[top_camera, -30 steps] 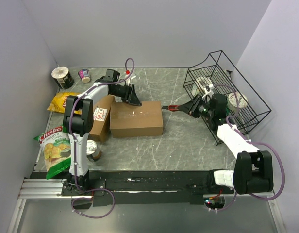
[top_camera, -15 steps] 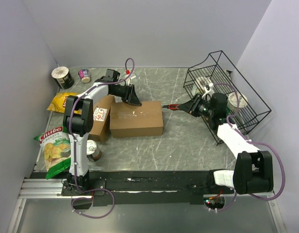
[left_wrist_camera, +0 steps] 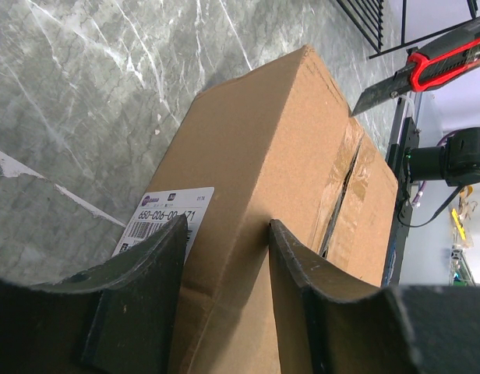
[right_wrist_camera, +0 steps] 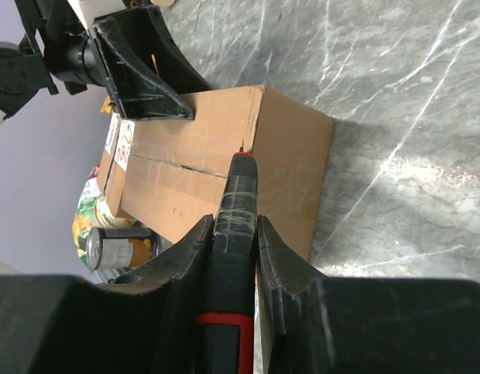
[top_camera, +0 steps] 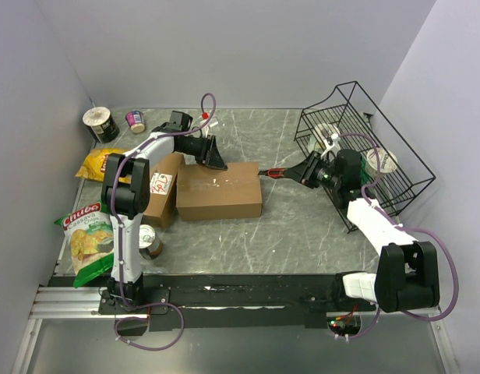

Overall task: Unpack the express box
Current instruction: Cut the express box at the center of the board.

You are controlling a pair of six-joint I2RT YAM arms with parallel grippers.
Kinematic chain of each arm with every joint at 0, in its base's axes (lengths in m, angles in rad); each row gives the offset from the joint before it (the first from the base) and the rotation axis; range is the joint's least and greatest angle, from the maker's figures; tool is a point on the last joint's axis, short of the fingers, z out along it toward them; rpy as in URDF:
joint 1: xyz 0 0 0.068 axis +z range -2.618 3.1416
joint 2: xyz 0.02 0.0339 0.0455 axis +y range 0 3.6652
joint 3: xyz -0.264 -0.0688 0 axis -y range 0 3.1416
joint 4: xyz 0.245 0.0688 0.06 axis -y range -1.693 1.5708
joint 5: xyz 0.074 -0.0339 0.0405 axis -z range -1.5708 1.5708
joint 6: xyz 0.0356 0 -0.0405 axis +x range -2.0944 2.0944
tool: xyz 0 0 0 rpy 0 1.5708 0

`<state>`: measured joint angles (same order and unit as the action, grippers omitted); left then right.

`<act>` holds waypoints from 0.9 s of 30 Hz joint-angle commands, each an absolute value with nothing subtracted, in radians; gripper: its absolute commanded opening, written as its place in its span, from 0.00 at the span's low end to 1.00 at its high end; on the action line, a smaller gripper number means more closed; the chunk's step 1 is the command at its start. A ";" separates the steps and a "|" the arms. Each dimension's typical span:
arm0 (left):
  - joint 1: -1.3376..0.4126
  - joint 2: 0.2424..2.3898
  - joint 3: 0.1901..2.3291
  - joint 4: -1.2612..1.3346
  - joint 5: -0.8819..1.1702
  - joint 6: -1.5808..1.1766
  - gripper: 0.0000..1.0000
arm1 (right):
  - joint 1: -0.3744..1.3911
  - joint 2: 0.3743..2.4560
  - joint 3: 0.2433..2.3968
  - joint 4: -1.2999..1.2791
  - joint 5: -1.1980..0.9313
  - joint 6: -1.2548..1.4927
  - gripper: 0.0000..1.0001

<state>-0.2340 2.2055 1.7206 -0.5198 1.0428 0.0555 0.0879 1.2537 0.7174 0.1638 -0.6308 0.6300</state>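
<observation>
1. At the middle of the table lay the box, flaps down, its long seam running left to right across the top.
2. The left gripper sat at the box's far edge. Its jaws stood partly apart astride that edge, one finger on the labelled far face and the other on the top. They looked pressed to the cardboard, bracing it.
3. The right gripper was clamped on a red-and-black knife, handle between the jaws and blade pointing left.
4. The blade tip met the box's right end just at the seam, which showed as a dark slit in the left wrist view.
5. The step in hand appeared to be slitting the seam; nothing had been lifted out yet.
6. The next move probably called for drawing the blade left along the seam, shallow enough to spare the contents, while the left arm held the box from sliding.
7. The blade's path ran towards the left fingers, so it would need to stop short of them.
8. The table was grey stone-patterned with pale veins, smooth enough that the box could skid.
9. Plain pale walls closed in the left, far and right sides.
10. A second box touched the first on its left; a wire basket stood far right.
</observation>
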 commanded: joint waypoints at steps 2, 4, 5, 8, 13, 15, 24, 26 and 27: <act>-0.224 2.230 1.686 -0.549 0.887 0.077 0.48 | 0.097 1.246 0.762 0.198 -0.614 0.597 0.00; -0.224 2.230 1.684 -0.552 0.884 0.078 0.47 | 0.094 1.233 0.768 0.190 -0.601 0.574 0.00; -0.224 2.230 1.684 -0.552 0.882 0.078 0.47 | 0.089 1.230 0.781 0.181 -0.597 0.565 0.00; -0.224 2.230 1.683 -0.552 0.885 0.078 0.47 | 0.083 1.232 0.787 0.172 -0.598 0.551 0.00; -0.224 2.232 1.687 -0.551 0.885 0.077 0.47 | 0.084 1.232 0.775 0.179 -0.595 0.561 0.00; -0.224 2.230 1.686 -0.552 0.885 0.080 0.47 | 0.083 1.230 0.779 0.173 -0.583 0.549 0.00; -0.224 2.235 1.687 -0.555 0.879 0.080 0.47 | 0.077 1.224 0.770 0.178 -0.583 0.561 0.00; -0.224 2.235 1.687 -0.555 0.879 0.081 0.47 | 0.071 1.220 0.778 0.179 -0.583 0.560 0.00; -0.224 2.235 1.686 -0.555 0.879 0.081 0.47 | 0.066 1.218 0.781 0.178 -0.581 0.561 0.00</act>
